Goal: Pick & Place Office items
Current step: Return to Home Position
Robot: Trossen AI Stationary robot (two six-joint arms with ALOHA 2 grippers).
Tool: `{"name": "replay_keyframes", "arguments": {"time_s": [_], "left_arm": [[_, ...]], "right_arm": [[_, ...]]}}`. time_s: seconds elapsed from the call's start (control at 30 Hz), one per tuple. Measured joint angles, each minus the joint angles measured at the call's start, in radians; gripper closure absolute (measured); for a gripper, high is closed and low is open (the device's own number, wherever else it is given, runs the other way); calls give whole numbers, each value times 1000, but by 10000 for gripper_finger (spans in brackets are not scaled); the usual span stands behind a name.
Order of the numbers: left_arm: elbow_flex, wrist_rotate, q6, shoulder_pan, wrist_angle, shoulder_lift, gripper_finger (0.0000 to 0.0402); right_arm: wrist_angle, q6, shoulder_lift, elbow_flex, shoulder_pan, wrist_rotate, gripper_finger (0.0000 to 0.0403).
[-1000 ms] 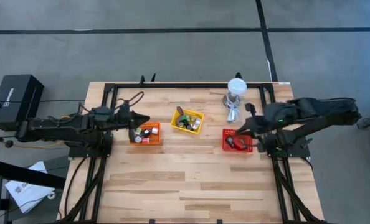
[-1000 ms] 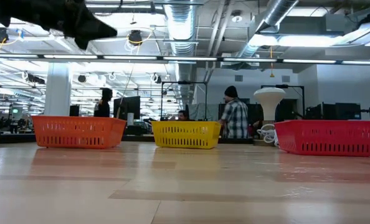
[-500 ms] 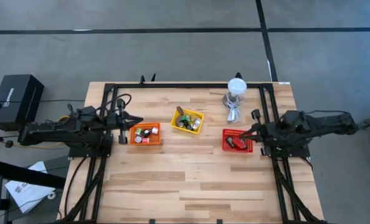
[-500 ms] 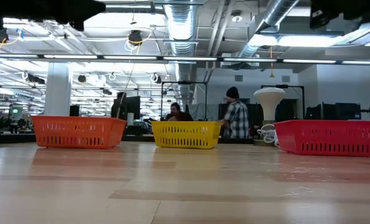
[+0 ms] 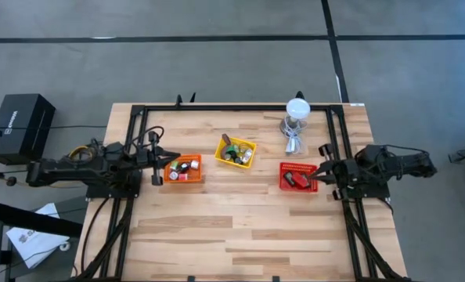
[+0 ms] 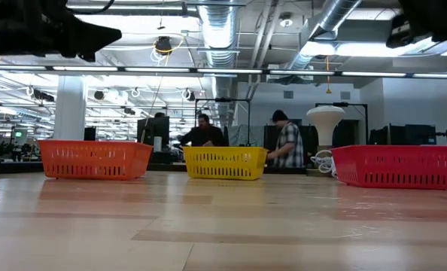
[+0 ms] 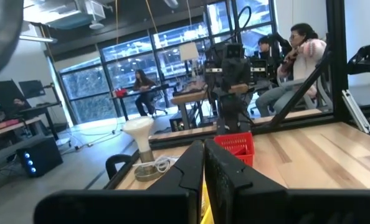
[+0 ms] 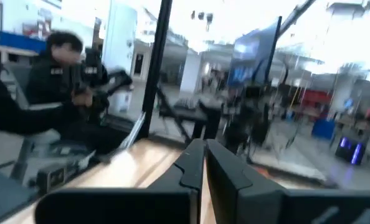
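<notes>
Left gripper and right gripper, both pinched closed, flank three bins at mid-frame. Open tabletop spans the lower half.

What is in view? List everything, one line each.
table: one, light wood, under everything.
orange bin: one, orange, left side.
yellow bin: one, yellow, middle.
red bin: one, red, right side.
office items: several, mixed colours, inside the three bins.
stand: one, white, far edge.
people: at least two, room beyond.
left end effector: one, dark, shut, beside the orange bin.
right end effector: one, dark, shut, beside the red bin.
</notes>
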State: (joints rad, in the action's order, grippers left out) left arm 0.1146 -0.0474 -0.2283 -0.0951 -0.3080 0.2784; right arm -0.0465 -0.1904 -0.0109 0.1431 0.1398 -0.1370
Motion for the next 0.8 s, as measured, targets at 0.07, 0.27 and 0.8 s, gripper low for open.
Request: {"name": "replay_keyframes", "arguments": {"time_s": [0.07,0.27,0.8], "left_arm": [[-31,0,5,0,-29,-16,395],[-108,-1,41,0,-98,-29,395],[-109,0,249,0,-96,-15,395]], "right_arm": [[19,15,-16,1,0,0,392],[11,56,-2,-17,0,0,392],[-46,60,5,-135,-4,6,392]]}}
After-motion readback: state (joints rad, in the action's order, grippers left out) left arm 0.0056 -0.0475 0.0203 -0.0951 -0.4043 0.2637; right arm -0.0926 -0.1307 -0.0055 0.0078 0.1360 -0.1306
